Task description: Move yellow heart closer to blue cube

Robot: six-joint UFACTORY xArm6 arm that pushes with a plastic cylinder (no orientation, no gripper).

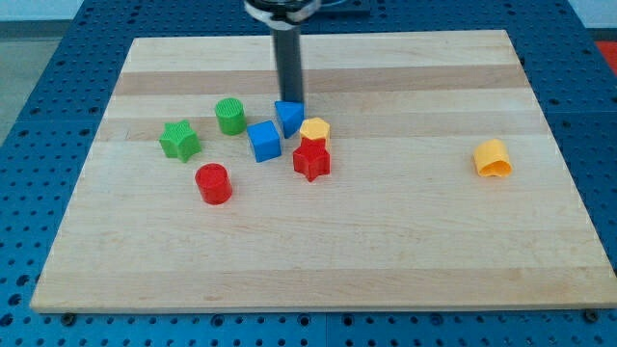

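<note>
Camera view: my tip (289,99) partly hidden behind blue wedge (288,118); pincer unseen

You are looking at a robot lab or test bench: a pale wooden board (318,241) lies on a blue perforated metal table (39,87), and small coloured plastic blocks are near my tip (289,99).

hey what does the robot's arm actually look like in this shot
Only the arm's end shows: a straight, dark grey rod coming down from a black and white mount at the view's top. My tip is plain and blunt, with no visible markings. No cables can be made out.
</note>
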